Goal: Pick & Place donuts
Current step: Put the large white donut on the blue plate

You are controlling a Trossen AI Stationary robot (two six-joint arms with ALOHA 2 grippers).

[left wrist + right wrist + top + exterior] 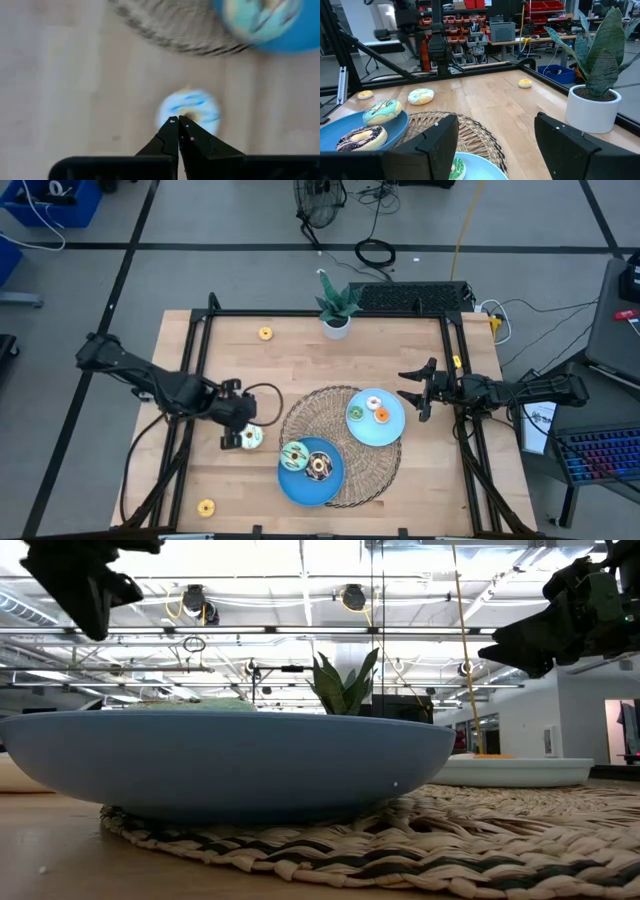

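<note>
A cream donut with pale blue icing (251, 438) lies flat on the wooden table, left of the woven mat (350, 480). My left gripper (178, 120) is shut and points steeply down above the donut's near side (190, 107), touching nothing. My right gripper (410, 387) stands open and level at the table's right edge, its fingers empty (495, 130). The near blue plate (300, 492) holds a teal donut (294, 455) and a chocolate donut (320, 467). On the lighter plate (385, 435) lie a white donut (372, 403) and an orange one (381, 416).
Both plates rest on the round woven mat. One yellow donut (265, 333) lies on the table at the far left, another (206, 507) at the near left. A potted plant (336, 310) stands at the far edge. A black frame (200, 340) borders the table.
</note>
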